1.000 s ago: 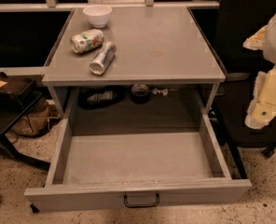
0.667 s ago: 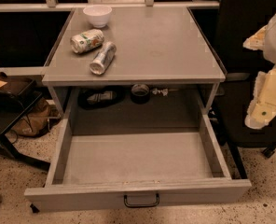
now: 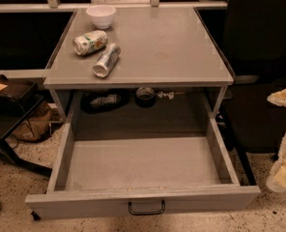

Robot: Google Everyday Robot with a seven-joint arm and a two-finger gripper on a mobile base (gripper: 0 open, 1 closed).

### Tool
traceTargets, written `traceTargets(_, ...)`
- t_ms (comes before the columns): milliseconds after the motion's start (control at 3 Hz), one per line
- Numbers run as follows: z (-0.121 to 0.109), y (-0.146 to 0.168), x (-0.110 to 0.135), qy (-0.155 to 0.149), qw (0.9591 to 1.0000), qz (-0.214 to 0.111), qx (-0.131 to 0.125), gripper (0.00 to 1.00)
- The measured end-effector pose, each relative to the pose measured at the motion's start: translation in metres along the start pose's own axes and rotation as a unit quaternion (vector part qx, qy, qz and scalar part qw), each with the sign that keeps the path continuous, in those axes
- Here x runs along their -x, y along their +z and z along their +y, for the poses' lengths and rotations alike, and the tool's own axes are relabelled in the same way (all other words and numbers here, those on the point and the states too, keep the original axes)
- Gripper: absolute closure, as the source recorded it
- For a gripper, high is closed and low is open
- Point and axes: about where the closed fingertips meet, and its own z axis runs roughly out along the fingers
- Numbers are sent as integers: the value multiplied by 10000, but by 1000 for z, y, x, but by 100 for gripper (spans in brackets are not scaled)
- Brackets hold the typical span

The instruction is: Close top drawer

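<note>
The top drawer (image 3: pixel 143 163) is pulled far out of the grey cabinet toward the camera. Its light-grey tray holds a few items at the back. Its flat front panel (image 3: pixel 75 204) runs along the bottom of the view, with a small black loop handle (image 3: pixel 146 208) at its centre. My gripper (image 3: pixel 284 168), cream-coloured, is at the far right edge, level with the drawer's right side and apart from it. It touches nothing. The lower drawers are hidden below the open one.
On the cabinet top (image 3: pixel 172 47) lie two tipped cans (image 3: pixel 90 42) (image 3: pixel 107 60) and a white bowl (image 3: pixel 101 15). Dark items and a black roll (image 3: pixel 145 96) sit in the back of the drawer. A dark chair and bags (image 3: pixel 12 110) stand at left on speckled floor.
The cream arm and gripper at the right edge have dropped lower and shifted slightly right. The drawer and the items on the top have not moved.
</note>
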Motion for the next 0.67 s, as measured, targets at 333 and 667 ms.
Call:
traceTargets(333,0,0,0,1,10000,0,0,0)
traceTargets(667,18,19,-19,226,9996,0,187,0)
